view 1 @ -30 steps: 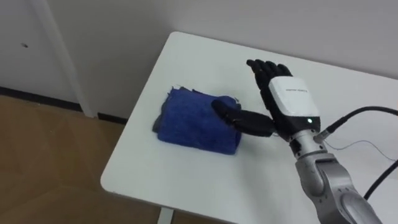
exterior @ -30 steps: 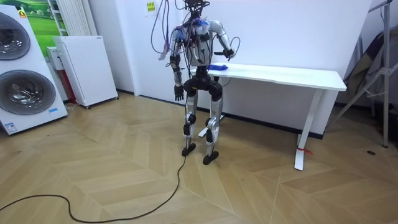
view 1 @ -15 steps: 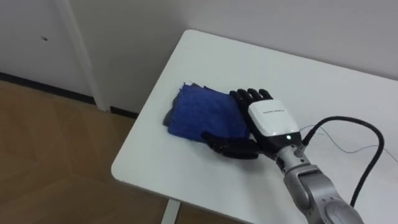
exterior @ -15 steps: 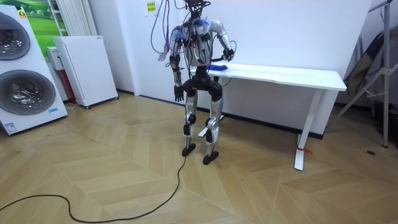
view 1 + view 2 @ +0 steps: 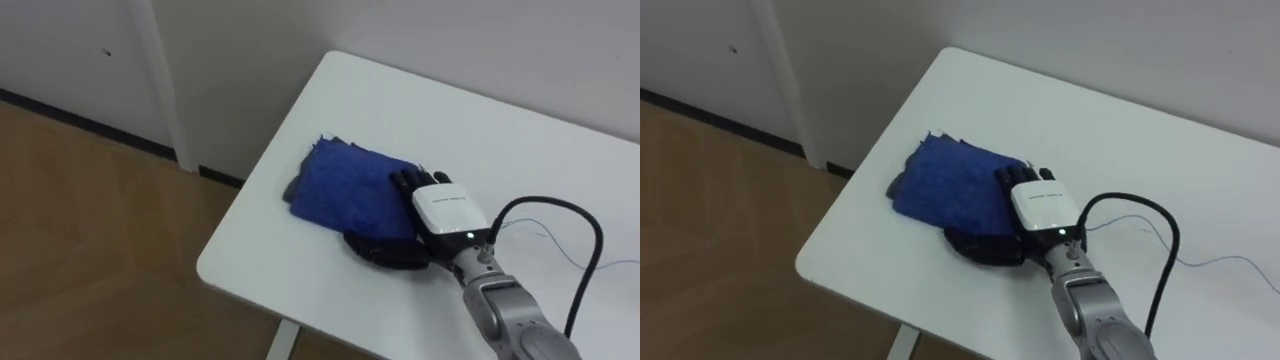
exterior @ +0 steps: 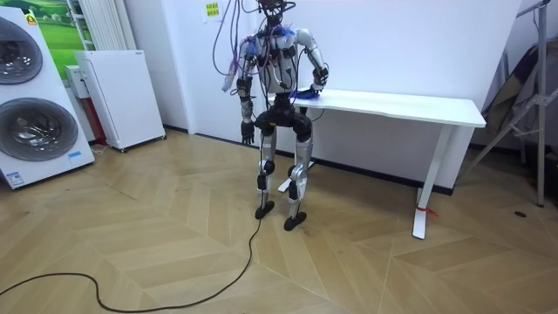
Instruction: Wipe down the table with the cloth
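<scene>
1. The right hand (image 5: 443, 212), black-fingered with a white back plate, lies palm down on the table. It is spread wide and grips nothing.
2. Its fingers (image 5: 408, 182) reach out nearly straight and rest on the right-hand edge of the cloth. The thumb (image 5: 385, 252) sticks out to the robot's left and lies along the cloth's near edge, on or just above the tabletop.
3. The folded blue terry cloth (image 5: 352, 184) lies flat on the table under those fingers, near the table's left end and closer to its front edge than to the wall. A darker fold peeks out at its left side.
4. The white rectangular table (image 5: 520, 150) has a rounded front corner at the robot's left and stands against a white wall (image 5: 400, 30).
5. In the room view the robot stands upright at the table's end on the room view's left, its right arm bent over the tabletop. Its left hand (image 6: 248, 136) hangs beside its hip; I cannot tell how that hand's fingers are set.
6. A brown herringbone wooden floor (image 6: 174, 253) lies under the robot. A white front-loading washing machine (image 6: 30, 105) and a low white cabinet (image 6: 118, 96) stand well apart from it, at the room view's left.
</scene>
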You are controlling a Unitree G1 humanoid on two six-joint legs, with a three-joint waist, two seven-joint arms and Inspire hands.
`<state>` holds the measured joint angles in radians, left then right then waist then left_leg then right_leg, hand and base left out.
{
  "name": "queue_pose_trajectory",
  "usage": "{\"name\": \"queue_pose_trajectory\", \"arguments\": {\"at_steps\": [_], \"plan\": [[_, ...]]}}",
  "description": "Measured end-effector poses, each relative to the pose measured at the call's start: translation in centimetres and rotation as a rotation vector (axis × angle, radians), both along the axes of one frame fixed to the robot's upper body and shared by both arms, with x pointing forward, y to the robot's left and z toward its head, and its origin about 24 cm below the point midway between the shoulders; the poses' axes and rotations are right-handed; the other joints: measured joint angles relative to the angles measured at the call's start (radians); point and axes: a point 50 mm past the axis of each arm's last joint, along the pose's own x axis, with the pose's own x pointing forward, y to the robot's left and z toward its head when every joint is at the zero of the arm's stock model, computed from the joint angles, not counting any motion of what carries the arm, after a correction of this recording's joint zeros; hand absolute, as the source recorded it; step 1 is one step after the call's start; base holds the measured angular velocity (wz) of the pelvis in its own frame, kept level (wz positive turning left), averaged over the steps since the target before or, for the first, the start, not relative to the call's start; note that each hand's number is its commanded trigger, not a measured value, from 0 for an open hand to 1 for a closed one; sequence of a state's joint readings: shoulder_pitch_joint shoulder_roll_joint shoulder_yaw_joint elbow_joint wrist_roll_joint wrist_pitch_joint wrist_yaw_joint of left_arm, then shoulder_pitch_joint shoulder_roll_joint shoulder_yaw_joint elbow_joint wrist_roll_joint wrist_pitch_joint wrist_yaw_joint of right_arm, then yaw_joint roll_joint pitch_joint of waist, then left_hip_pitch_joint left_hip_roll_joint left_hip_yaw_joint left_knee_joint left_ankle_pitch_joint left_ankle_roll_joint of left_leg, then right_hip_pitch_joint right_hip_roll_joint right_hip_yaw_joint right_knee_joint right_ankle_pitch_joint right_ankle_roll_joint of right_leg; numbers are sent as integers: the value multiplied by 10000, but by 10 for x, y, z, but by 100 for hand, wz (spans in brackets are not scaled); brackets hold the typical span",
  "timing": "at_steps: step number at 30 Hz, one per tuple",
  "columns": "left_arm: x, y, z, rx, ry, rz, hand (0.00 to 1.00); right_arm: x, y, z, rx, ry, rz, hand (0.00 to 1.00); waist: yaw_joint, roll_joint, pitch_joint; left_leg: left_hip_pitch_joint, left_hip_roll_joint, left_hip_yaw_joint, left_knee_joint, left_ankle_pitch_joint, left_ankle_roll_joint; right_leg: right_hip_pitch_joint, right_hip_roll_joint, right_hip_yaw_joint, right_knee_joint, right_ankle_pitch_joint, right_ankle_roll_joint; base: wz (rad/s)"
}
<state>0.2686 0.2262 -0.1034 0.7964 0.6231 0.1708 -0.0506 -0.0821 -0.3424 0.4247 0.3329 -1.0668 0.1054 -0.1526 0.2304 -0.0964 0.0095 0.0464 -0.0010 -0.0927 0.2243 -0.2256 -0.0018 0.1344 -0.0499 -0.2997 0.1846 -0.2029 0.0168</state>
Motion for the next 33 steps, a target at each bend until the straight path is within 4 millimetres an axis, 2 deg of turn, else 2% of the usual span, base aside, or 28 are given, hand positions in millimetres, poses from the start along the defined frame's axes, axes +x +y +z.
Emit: {"name": "queue_pose_trajectory", "arguments": {"at_steps": [6, 14, 24, 26, 28, 33], "plan": [[-5, 4, 0, 92, 149, 17, 0, 9, 0, 6, -29, -249, -27, 0, 1, -23, 8, 52, -14, -70, -2, 1, 1, 62, -5, -18, -3, -1, 1, 4], [-12, 8, 2, 63, 390, 22, 0, 10, 0, 9, 21, -520, -42, 0, 13, -234, 14, -36, -51, -199, 49, 1, 2, 84, -13, -18, -19, -2, 3, 5], [-8, 5, 4, -118, 124, -126, 0, 20, 0, 21, 486, -1314, 55, 0, 35, -165, 76, -249, -90, -376, 131, 0, 1, 1, -11, -30, -19, -4, 6, 5], [-8, 5, 4, -164, 144, -142, 0, 20, -1, 22, 479, -1351, 53, 0, 115, -125, 57, -249, -94, -375, 129, 1, 0, -13, -12, -19, -18, -4, 6, -2], [-7, 5, 4, -170, 109, -146, 0, 21, -1, 22, 496, -1384, 54, 0, 217, -109, -1, -231, -96, -373, 131, 4, -2, -21, -13, -16, -19, -4, 6, -2], [-11, 5, 4, -148, 213, -140, 0, 25, -3, 19, 458, -1271, -57, 0, 261, -32, -14, -109, -117, -480, 136, 35, 5, 81, -26, -53, -30, -4, 6, 5]]}}
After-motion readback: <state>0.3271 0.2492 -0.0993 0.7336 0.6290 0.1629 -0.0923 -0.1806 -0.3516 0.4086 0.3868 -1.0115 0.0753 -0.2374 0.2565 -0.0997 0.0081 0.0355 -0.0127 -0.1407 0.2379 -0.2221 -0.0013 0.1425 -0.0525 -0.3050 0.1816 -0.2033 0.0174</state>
